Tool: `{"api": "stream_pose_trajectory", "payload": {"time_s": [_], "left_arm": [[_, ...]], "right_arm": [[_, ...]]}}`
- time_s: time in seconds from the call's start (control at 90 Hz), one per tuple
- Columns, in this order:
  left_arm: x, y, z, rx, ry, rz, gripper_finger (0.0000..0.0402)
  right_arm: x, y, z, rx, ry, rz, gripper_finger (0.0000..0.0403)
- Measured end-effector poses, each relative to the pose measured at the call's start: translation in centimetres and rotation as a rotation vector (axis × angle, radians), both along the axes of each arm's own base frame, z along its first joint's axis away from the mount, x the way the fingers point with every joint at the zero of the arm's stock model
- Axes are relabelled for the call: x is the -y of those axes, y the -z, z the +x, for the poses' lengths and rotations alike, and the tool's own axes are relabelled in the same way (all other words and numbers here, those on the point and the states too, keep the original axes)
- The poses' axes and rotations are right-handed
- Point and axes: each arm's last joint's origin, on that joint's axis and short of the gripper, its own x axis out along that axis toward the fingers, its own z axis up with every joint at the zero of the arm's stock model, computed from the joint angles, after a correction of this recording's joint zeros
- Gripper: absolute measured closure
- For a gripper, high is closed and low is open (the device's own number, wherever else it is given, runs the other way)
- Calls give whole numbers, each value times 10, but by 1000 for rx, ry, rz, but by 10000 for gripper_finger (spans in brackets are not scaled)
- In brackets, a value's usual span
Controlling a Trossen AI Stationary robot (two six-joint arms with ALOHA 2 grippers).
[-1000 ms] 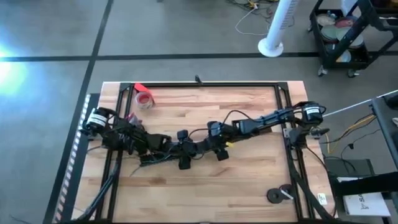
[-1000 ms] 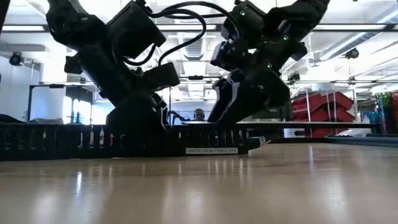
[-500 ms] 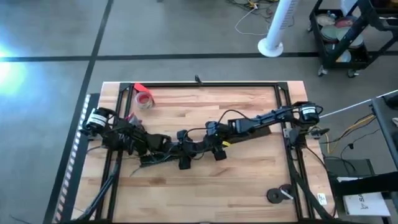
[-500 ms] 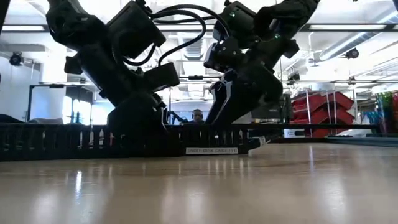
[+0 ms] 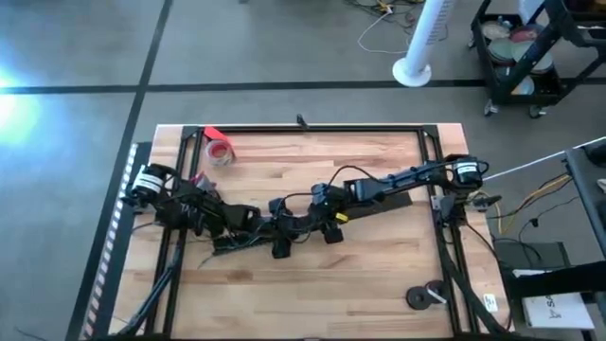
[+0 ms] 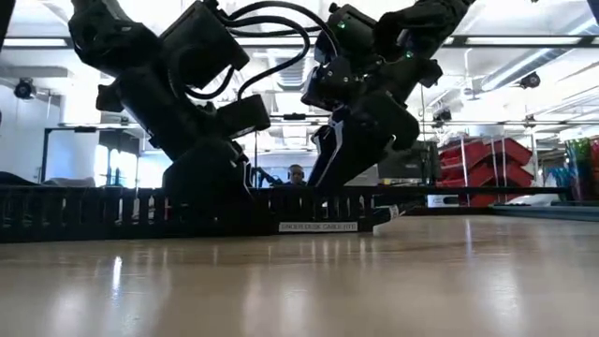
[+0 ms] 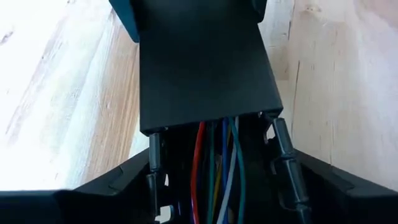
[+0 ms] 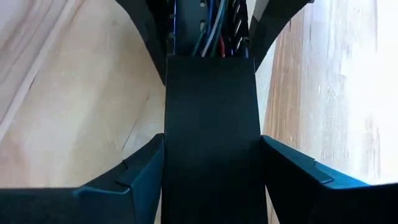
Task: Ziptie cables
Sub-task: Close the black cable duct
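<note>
A long black slotted cable duct point(image 6: 140, 211) lies flat on the table, mostly under both arms in the high view point(image 5: 227, 244). A wide flat black cover point(image 7: 205, 74) closes part of it. The cables point(image 7: 214, 168), thin red, green, blue and grey wires, run inside the duct and vanish under the cover; the right wrist view shows them point(image 8: 208, 31) past the cover's far end. My left gripper point(image 5: 273, 229) and my right gripper point(image 5: 314, 223) meet at the table's middle, both on the duct. The ziptie is out of view. My left gripper point(image 7: 217, 182) straddles the duct's uncovered stretch, one finger point(image 7: 106, 193) against each slotted side wall point(image 7: 153, 168), just short of the cover's end. It slants down from the table's left. The duct stays on the table. My right gripper point(image 8: 211, 149) has the flat cover point(image 8: 211, 137) between its two fingers, one finger point(image 8: 130, 177) on each long edge. It comes down slanting from the table's right, across the duct. The covered duct lies on the table.
A red tape roll point(image 5: 220, 150) sits at the far left corner and a black roll point(image 5: 417, 298) near the front right. A black frame point(image 5: 312, 130) runs around the tabletop. A person point(image 6: 298, 173) shows far off in the room behind.
My right gripper has slid a little toward the table's left along the duct, closer to my left gripper, with its arm leaning further that way. The duct and my left gripper have stayed where they were.
</note>
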Motion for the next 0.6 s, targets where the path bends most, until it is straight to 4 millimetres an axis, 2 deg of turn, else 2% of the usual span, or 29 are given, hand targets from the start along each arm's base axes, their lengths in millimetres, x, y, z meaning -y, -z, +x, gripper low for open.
{"api": "stream_pose_trajectory", "payload": {"time_s": [0.167,0.267,0.4,0.6], "left_arm": [[0,0,1,6,-4,-14,136],[0,0,1,6,-5,-16,129],[0,0,0,5,-7,-18,126],[0,0,0,5,-8,-18,129]], "right_arm": [[0,12,-6,-70,5,-7,93],[0,1,-1,-6,3,-4,58],[0,-7,-4,0,2,-1,45],[17,-49,-11,124,36,19,43]]}}
